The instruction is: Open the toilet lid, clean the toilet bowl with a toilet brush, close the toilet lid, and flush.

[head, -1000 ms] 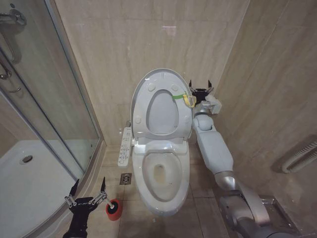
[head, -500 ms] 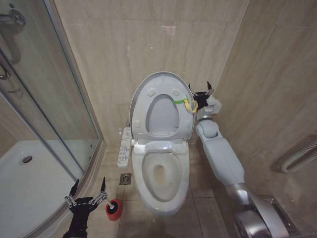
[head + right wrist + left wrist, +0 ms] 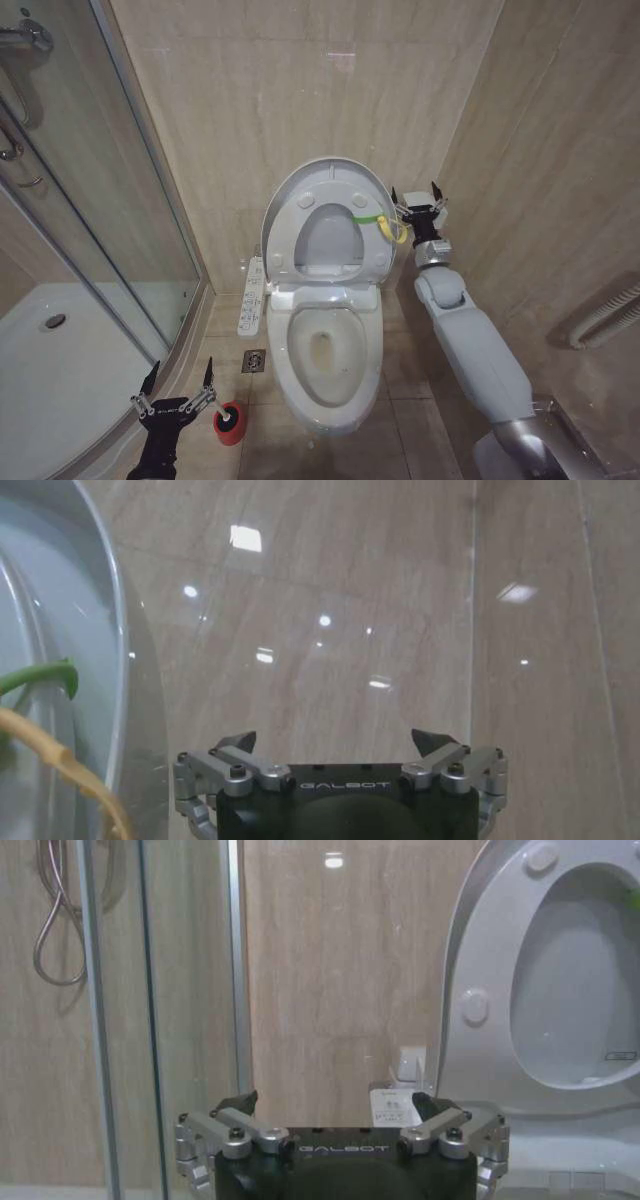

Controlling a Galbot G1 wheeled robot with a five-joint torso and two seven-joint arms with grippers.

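White plastic is seen upright against the tiled wall: the toilet lid (image 3: 325,222) is raised, with the seat ring folded up against it. The toilet bowl (image 3: 327,350) lies exposed below. The right tool (image 3: 421,205) is held just beside the lid's yellow-green tag (image 3: 385,224), spread wide and empty. The left tool (image 3: 180,392) is held low by the red holder cup (image 3: 229,422), likewise spread and empty.

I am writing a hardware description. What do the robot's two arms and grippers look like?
The right arm has smooth white shells joined by silver metal sections. The right gripper and left gripper look alike: a black body printed GALBOT, silver linkage bars with round bolts, and two pointed black fingertips. No loose cables are visible.
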